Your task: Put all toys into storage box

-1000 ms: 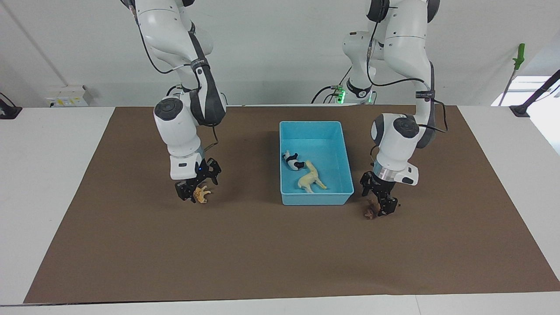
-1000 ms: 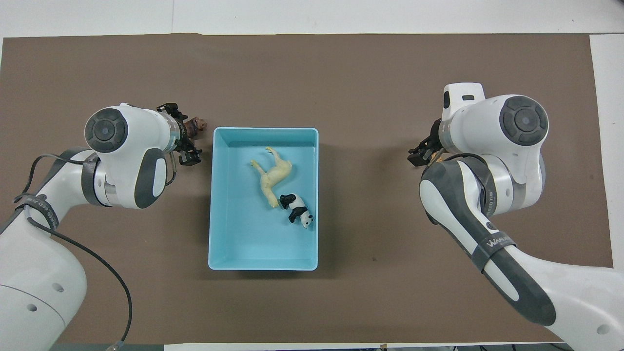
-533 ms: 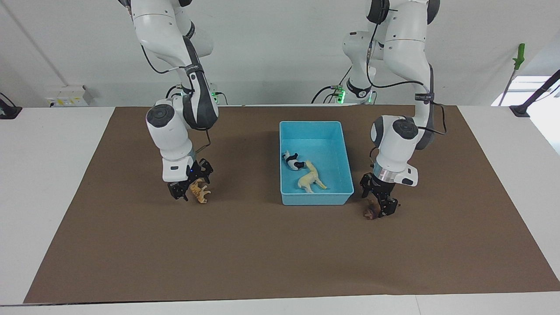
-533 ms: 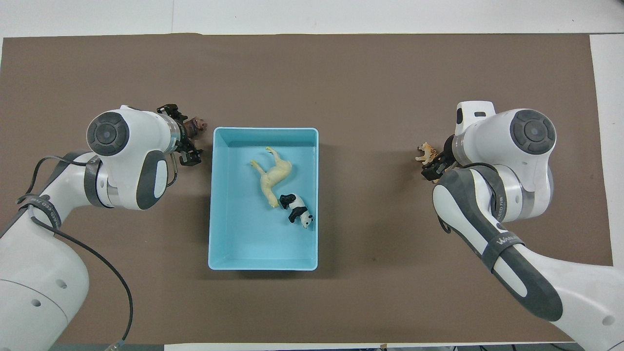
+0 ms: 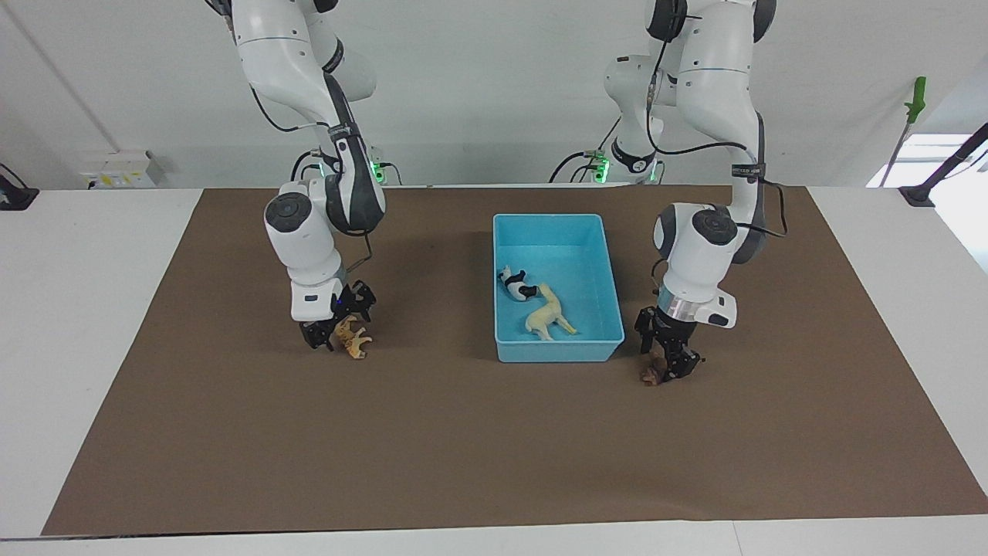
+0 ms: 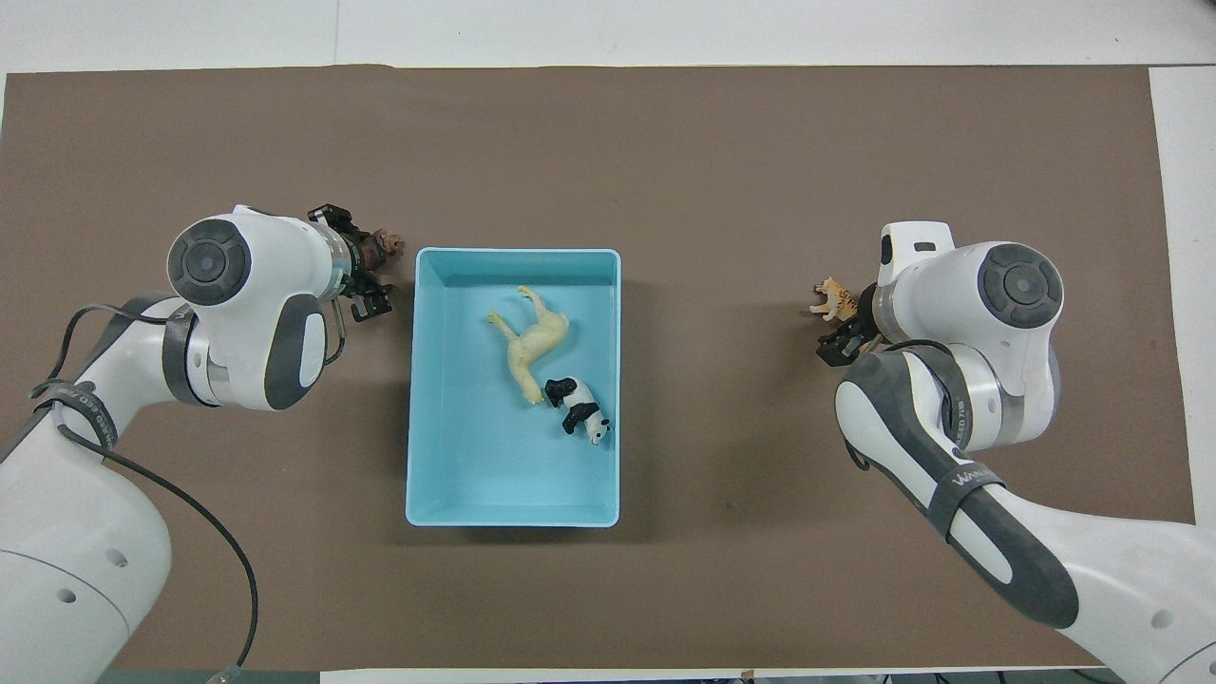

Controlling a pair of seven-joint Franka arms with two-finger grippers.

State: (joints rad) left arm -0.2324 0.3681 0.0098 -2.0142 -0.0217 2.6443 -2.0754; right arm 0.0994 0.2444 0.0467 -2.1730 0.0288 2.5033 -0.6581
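Working both ends of the storage box (image 5: 557, 232) at once: left end effector (image 5: 668, 361) down at the lion (image 5: 653, 372) by the box's corner farthest from the robots, toward the left arm's end of the desk (image 5: 463, 448); right end effector (image 5: 338, 330) down at the tiger (image 5: 353, 340), well apart from the box toward the right arm's end. Fingers straddling each toy, though closure impossible to tell. Horse (image 5: 549, 315) and panda (image 5: 515, 284) already lying inside the box, touching. Probably grasping for a paired lift. Arm lettering illegible.
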